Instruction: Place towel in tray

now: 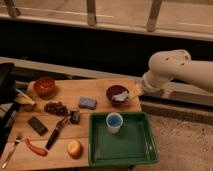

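Note:
A whitish towel [121, 98] lies wadded in a dark purple bowl [116, 92] at the back right of the wooden table [102, 87]. My gripper [135, 90] hangs well above the table, to the right of the bowl, open, with nothing in it. The white arm [172, 70] reaches in from the right. In front of the bowl stands the dark green tray [127, 147], with a blue cup [114, 122] upright in its back left part.
Left of the tray lie a blue sponge [87, 103], a small dark can [75, 117], a black-handled knife [56, 133], an apple [74, 148], grapes [56, 107], a dark bar [37, 125], a red chili [36, 148], a fork [10, 151]. A red bowl [45, 86] and banana [22, 99] sit far left.

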`<state>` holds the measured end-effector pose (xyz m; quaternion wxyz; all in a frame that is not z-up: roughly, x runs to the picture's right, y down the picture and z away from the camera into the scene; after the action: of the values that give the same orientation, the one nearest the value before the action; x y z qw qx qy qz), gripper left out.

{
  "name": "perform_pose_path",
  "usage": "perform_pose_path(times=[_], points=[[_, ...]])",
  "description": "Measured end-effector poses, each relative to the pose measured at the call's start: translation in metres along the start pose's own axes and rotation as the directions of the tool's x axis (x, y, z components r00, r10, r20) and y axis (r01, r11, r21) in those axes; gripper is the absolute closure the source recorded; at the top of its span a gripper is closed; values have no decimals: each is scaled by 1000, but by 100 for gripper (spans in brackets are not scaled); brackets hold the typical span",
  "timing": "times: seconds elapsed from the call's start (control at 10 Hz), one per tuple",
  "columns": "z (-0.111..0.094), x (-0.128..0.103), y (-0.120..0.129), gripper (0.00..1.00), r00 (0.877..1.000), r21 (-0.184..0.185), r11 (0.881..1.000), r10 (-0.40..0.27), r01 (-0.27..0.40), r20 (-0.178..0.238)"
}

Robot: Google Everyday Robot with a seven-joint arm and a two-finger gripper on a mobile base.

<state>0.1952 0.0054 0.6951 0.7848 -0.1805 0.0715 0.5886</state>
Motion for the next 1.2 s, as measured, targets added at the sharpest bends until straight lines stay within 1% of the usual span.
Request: perform_pose_path(times=[0.1,0.2,0.3,0.5,0.6,0.7,0.8,1.1,1.2], points=[[3,-19,5,21,1000,-1,1000,-21,21,16],[8,-31,8,21,999,-3,999,-41,41,28],[14,-46,5,21,997,-22,998,-57,58,53],[23,-65,-6,21,994,-76,995,-59,65,88],[36,-76,-12,21,993,-117,991,-56,68,102],[49,-84,-8,21,992,-143,987,-63,78,109],[60,-91,-1,21,990,-154,984,-77,94,115],[60,-90,-4,21,991,-152,984,-73,90,115],[61,-91,-1,21,990,-155,983,-77,95,115]])
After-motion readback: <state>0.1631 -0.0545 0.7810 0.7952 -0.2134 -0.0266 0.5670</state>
